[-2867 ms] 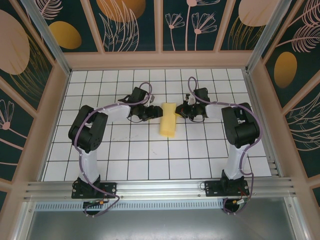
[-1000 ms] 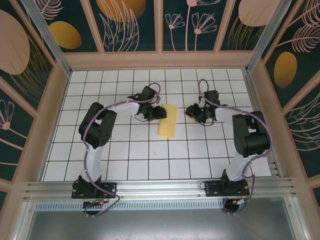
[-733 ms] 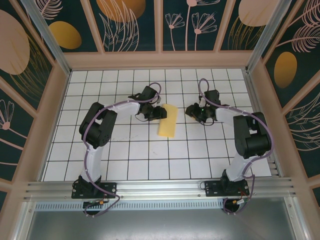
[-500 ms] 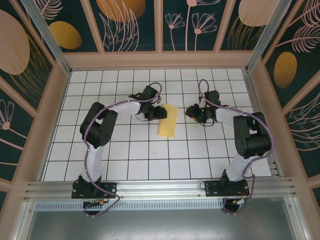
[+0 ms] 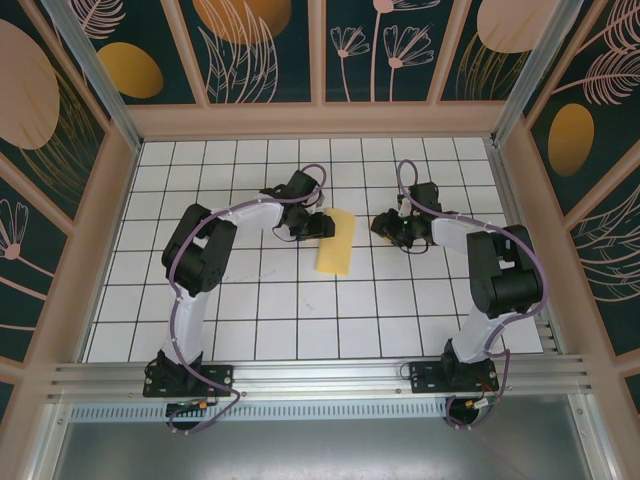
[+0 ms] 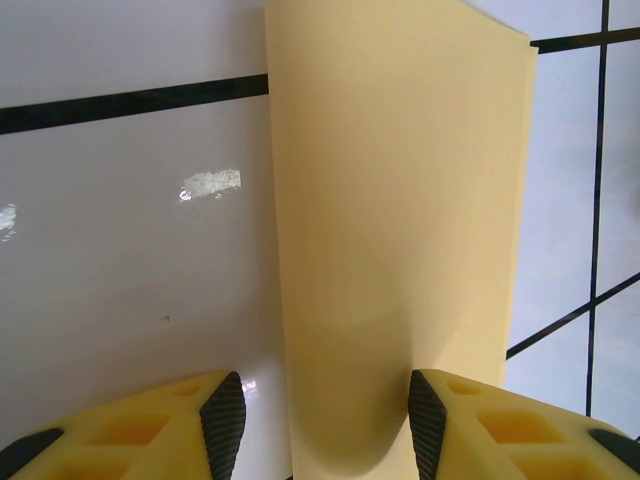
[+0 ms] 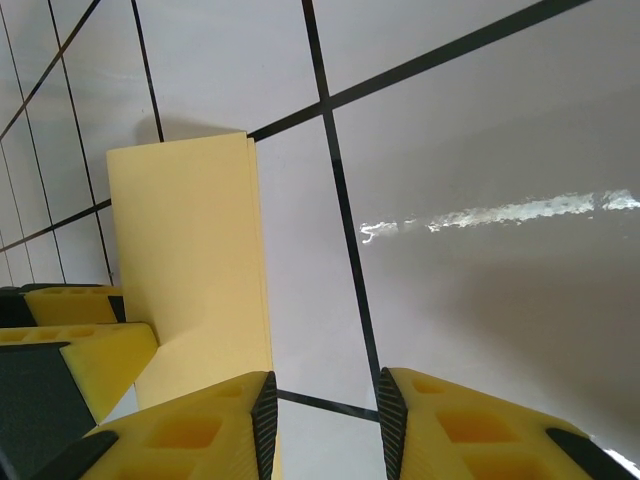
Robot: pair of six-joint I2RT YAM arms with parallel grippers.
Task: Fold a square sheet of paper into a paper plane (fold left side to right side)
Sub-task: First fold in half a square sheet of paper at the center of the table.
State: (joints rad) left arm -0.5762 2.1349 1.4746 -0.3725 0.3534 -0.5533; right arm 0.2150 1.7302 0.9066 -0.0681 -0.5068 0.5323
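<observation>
The square sheet of paper [image 5: 336,243] lies folded into a narrow yellow rectangle on the table [image 5: 300,320].

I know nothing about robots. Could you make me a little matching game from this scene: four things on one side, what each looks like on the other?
1. yellow paper
2. left tool
3. right tool
4. table

A. white tiles, black lines
B. open, over bare tile beside the paper
C. open, at the paper's edge
D. folded into a strip, lying on the table

Pairs: 1-D, 2-C, 3-B, 4-A
</observation>
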